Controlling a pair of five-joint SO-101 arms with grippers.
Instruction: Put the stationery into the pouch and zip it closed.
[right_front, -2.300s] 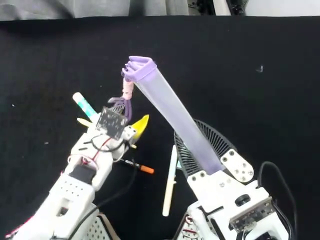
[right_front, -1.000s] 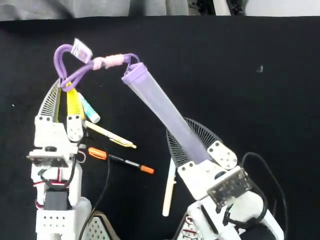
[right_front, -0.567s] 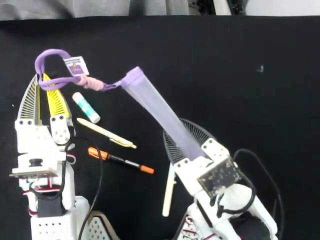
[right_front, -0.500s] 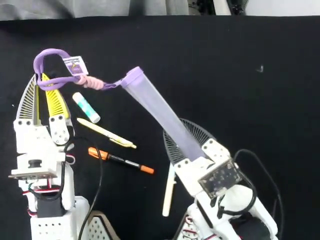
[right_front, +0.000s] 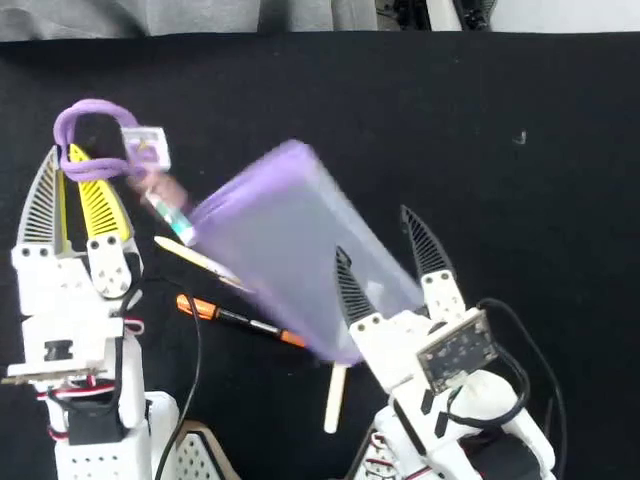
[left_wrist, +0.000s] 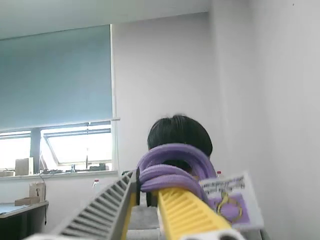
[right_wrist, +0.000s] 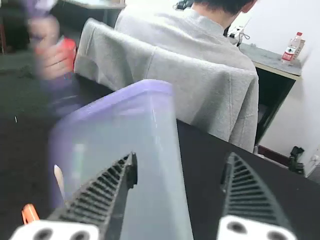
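The purple pouch (right_front: 290, 250) flopped flat, blurred, over mid-table after the right gripper (right_front: 374, 232) let go, jaws now spread wide. The left gripper (right_front: 62, 158) kept its clench on the strap loop (right_front: 88, 112) by the tag (right_front: 148, 147). Nothing showed inside the pouch; glue stick (right_front: 170, 210), yellow pen (right_front: 185, 252), orange marker (right_front: 215, 313) & cream pen (right_front: 333, 395) lay outside on the black table (right_front: 500, 120), so loading & zipping looked yet to begin.
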